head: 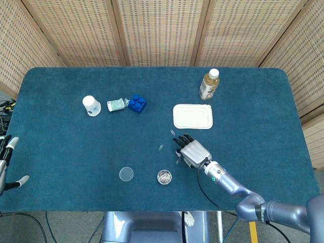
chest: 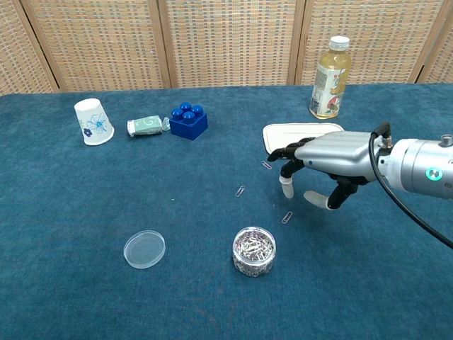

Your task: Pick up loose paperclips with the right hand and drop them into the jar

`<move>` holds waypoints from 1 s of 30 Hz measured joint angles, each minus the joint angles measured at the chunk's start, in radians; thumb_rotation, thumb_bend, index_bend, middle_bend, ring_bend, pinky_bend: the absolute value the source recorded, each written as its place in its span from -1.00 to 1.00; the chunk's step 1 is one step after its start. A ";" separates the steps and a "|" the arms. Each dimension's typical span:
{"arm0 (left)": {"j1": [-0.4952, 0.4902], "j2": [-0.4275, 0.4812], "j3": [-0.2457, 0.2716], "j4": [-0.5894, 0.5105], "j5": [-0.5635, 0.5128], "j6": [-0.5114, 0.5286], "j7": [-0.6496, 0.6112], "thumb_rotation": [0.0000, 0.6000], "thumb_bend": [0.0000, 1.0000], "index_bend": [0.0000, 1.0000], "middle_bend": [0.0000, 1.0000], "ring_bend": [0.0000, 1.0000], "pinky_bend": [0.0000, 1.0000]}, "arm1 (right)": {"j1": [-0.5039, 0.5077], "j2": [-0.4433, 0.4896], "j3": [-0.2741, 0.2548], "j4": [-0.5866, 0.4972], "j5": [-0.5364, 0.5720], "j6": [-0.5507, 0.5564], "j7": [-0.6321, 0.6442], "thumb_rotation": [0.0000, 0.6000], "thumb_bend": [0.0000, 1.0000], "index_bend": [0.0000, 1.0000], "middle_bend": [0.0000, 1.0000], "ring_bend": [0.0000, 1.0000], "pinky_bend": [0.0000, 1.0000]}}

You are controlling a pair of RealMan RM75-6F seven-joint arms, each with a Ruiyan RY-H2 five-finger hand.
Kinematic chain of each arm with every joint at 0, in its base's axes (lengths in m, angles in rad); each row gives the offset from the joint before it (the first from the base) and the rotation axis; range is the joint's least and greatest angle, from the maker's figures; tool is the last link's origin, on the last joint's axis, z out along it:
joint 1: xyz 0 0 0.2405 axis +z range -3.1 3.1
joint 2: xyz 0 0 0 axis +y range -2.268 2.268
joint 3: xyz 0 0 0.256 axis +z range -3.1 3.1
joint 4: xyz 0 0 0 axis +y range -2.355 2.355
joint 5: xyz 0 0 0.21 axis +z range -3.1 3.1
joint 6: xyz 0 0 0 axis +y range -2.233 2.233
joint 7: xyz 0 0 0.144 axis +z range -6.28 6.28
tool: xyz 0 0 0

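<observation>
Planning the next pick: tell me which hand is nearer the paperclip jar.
Right. The right hand hovers just beyond the jar, to its right, above the loose paperclips. The left hand sits at the table's far left edge, well away from it.

- No words or numbers can be read anywhere.
- The bottle, upper right of the frame, has a label too blurred to read.
- The paper cup, upper left, carries only a blue flower-like print.
</observation>
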State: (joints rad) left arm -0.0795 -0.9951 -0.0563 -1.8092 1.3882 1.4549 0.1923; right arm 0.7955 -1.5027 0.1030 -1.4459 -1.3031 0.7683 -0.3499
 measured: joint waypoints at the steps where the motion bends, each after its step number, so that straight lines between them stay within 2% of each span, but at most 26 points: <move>1: 0.000 0.000 0.000 0.000 0.001 0.001 0.000 1.00 -1.00 -1.00 -1.00 -1.00 -1.00 | 0.000 0.002 0.002 -0.003 -0.005 0.005 0.008 1.00 -0.41 -0.22 -0.95 -1.00 -1.00; 5: 0.004 0.002 0.005 -0.004 0.012 0.009 0.000 1.00 -1.00 -1.00 -1.00 -1.00 -1.00 | 0.008 -0.017 0.004 0.013 -0.020 0.009 0.028 1.00 -0.49 -0.22 -0.95 -1.00 -1.00; 16: 0.000 0.007 -0.002 0.002 -0.004 0.001 -0.018 1.00 -1.00 -1.00 -1.00 -1.00 -1.00 | 0.036 -0.117 -0.008 0.125 -0.064 0.017 0.073 1.00 -0.49 -0.12 -0.95 -1.00 -1.00; 30: -0.002 0.013 -0.007 0.007 -0.019 -0.006 -0.035 1.00 -1.00 -1.00 -1.00 -1.00 -1.00 | 0.056 -0.176 -0.039 0.242 -0.139 0.032 0.123 1.00 -0.48 -0.05 -0.96 -1.00 -1.00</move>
State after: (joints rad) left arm -0.0814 -0.9821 -0.0630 -1.8025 1.3693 1.4492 0.1577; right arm 0.8513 -1.6783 0.0637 -1.2037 -1.4420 0.8002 -0.2266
